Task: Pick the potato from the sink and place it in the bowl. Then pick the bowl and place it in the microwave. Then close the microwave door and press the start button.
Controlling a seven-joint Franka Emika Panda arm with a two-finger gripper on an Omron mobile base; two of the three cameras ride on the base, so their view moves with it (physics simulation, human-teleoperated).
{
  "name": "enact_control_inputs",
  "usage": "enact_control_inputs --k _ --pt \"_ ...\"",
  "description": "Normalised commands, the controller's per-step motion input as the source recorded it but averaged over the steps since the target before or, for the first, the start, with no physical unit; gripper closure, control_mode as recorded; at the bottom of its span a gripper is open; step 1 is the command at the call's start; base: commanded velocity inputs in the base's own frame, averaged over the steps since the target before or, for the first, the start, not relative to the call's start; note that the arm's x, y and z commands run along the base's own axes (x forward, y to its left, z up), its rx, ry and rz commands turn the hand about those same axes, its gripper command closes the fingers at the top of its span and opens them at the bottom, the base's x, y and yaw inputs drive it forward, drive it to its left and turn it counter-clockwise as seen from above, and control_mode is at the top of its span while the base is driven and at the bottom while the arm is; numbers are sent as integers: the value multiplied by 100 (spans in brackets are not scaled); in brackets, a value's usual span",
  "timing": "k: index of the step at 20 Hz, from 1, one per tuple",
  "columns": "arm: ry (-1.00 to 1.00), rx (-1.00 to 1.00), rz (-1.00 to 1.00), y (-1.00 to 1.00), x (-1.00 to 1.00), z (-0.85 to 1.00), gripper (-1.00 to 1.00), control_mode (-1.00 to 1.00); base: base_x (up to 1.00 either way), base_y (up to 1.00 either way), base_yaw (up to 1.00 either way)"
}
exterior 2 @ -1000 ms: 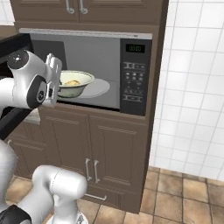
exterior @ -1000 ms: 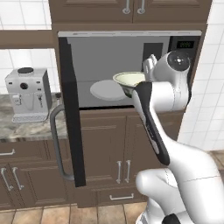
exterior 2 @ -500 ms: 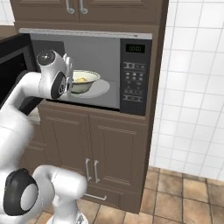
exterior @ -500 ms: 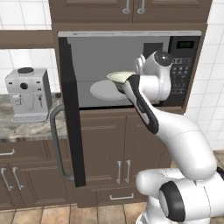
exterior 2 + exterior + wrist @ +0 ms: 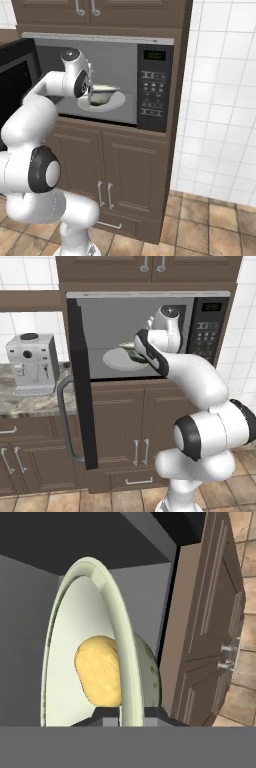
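Note:
My gripper [image 5: 131,713] is shut on the thin rim of the pale green bowl [image 5: 127,647], one finger inside the rim and one outside. The yellow potato [image 5: 99,671] lies in the bowl. The hand view is rolled, so the bowl appears on edge there. In the right base view the gripper [image 5: 90,95] holds the bowl [image 5: 106,94] inside the open microwave [image 5: 151,95], over the white round plate [image 5: 116,104]; whether bowl and plate touch I cannot tell. The left base view shows the bowl [image 5: 132,352] partly hidden behind my forearm. The microwave door [image 5: 80,381] stands wide open to the left.
The door's curved silver handle [image 5: 64,421] juts toward me at the lower left. A silver coffee machine [image 5: 30,363] stands on the stone counter [image 5: 20,403] beyond the door. Brown cabinet doors [image 5: 125,180] sit under the microwave, and a white tiled wall [image 5: 220,100] lies right.
The arm has stretched forward and carried the bowl with the potato from the microwave's opening deeper inside, over the white plate. The grip is unchanged.

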Motion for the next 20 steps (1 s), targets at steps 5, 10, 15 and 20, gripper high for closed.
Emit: enact_control_inputs --k 5,10,15,20 --pt "-1 -9 6 1 60 -57 100 -100 0 0 0" --pt "-4 -9 8 10 43 -55 100 -100 0 0 0" --pt "-2 -3 6 13 43 -33 100 -100 0 0 0" --pt "0 -2 5 15 54 -35 100 -100 0 0 0"
